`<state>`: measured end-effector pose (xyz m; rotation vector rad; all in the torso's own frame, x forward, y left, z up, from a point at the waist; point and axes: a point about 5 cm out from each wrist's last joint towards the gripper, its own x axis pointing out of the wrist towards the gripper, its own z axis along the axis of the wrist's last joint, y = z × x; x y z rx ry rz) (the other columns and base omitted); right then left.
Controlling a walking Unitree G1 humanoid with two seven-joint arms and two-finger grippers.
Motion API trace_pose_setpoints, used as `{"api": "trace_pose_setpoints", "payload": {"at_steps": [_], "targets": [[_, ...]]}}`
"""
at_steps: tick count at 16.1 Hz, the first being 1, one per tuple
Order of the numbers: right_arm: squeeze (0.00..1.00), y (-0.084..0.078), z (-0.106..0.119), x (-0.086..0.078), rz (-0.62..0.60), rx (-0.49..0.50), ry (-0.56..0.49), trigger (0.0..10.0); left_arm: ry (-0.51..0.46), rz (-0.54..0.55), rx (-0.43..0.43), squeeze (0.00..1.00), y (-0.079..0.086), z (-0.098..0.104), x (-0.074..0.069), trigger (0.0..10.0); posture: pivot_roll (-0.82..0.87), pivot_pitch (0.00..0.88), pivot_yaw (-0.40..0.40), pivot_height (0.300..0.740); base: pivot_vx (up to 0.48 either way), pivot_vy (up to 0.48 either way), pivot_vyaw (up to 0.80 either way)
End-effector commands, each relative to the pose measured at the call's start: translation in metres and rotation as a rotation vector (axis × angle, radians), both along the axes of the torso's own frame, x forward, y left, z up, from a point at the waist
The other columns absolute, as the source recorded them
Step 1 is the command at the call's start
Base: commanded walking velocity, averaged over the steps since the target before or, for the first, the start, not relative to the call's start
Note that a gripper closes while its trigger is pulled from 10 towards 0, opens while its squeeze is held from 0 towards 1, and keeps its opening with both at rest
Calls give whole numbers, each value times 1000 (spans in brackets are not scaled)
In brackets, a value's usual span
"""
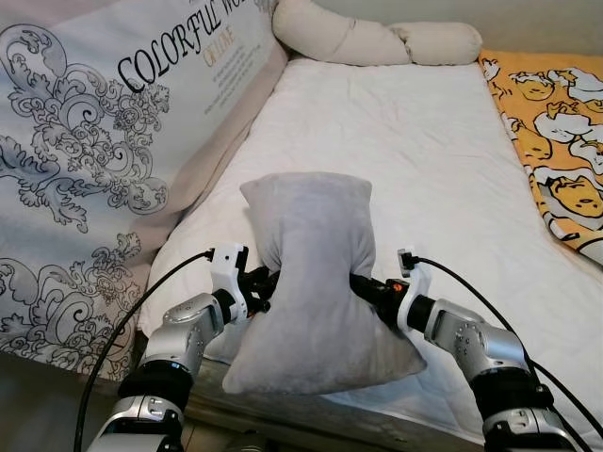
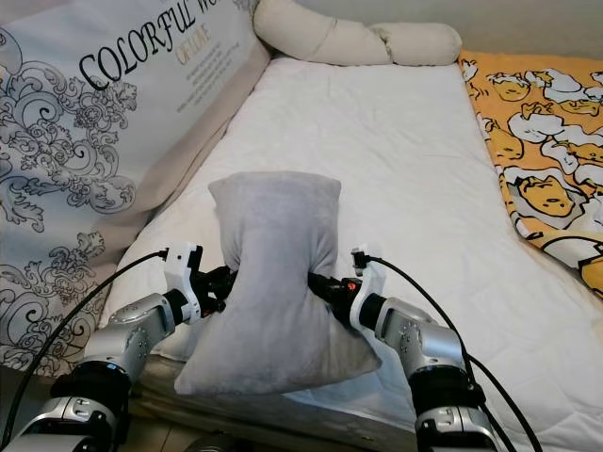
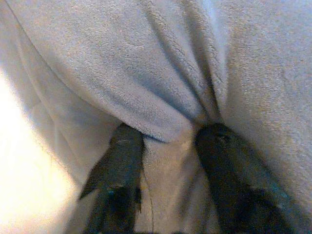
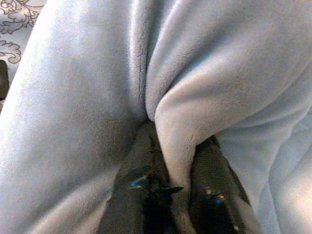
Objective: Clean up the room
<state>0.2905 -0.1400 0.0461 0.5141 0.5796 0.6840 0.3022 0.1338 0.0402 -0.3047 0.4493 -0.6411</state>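
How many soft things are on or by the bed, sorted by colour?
Grey: 1, the grey pillow, pinched between the left tool and the right tool.
Cream: 1, the long cream bolster at the head of the bed.
Orange and yellow: 1, the cartoon blanket.
White with print: 1, the big printed cushion.
Total: 4

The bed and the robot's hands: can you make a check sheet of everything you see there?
Surface: white bed, bare and lightly creased.
Job's things: grey pillow held upright over the bed's near edge, pinched in at its middle.
Clutter: long cream pillow at the far end; orange cartoon blanket along the right side.
Grippers: left gripper and right gripper each clamp a fold of the grey pillow from opposite sides.
Cables: black cable loops to the left wrist, another to the right.
Surroundings: big printed cushion on the left.
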Motion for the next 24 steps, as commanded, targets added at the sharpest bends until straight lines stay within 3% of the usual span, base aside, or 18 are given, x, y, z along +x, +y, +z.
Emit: {"api": "trace_pose_setpoints", "payload": {"at_steps": [1,7,10,11,16,17,18,19,21,24], "targets": [[0,18,6,2,62,13,-20,0,5,-58,4,0,-18,0,-3,0,57,0,38,740,0,0,0],[0,17,15,6,9,19,-29,0,-14,-37,20,0,-15,7,-1,0,61,0,32,740,0,0,0],[0,16,33,11,-26,42,-87,0,-109,-39,39,0,-17,29,6,0,56,0,41,740,0,0,0],[0,17,47,14,-45,52,-133,0,-169,-45,48,0,-19,47,9,0,51,0,45,740,0,0,0],[0,23,87,18,-104,26,-304,0,-339,11,108,0,-25,91,10,0,42,0,61,740,0,0,0],[0,22,92,21,-168,5,-337,0,-369,34,133,0,-25,97,10,3647,37,0,66,740,0,0,0],[0,19,93,21,-211,-49,-360,5725,-407,69,166,0,-24,102,9,10000,23,0,77,740,0,0,0],[0,19,94,21,-222,-96,-376,10000,-405,118,208,0,-20,103,8,10000,16,0,80,740,0,0,0],[0,19,91,21,-259,-199,-407,10000,-449,157,284,0,-14,107,4,10000,15,0,73,740,0,0,0],[0,21,84,14,-302,-227,-380,10000,-448,163,305,0,-10,105,-2,10000,21,0,58,740,0,90,0]]}}
